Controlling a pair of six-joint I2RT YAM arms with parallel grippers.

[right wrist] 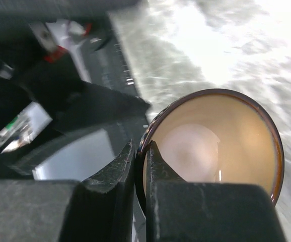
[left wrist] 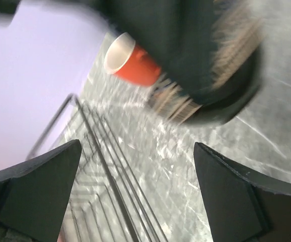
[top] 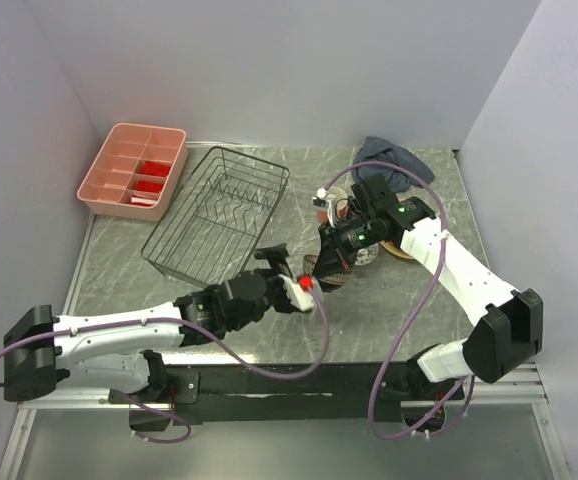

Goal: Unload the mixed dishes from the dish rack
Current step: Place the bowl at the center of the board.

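Fingers spread wide on left gripper, nearest, by near right corner of rack. Just beyond, right gripper clamped on rim of brown bowl, outside the rack, to its right. Mug farther back, also out on the table, right of the rack.

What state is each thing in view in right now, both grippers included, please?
dish rack: upright, empty.
dark brown bowl: empty, pinched by its rim.
orange mug: out of the dish rack, held by neither gripper.
left gripper: open, holding nothing.
right gripper: shut on the dark brown bowl's rim.
pink tray: red items in some compartments.
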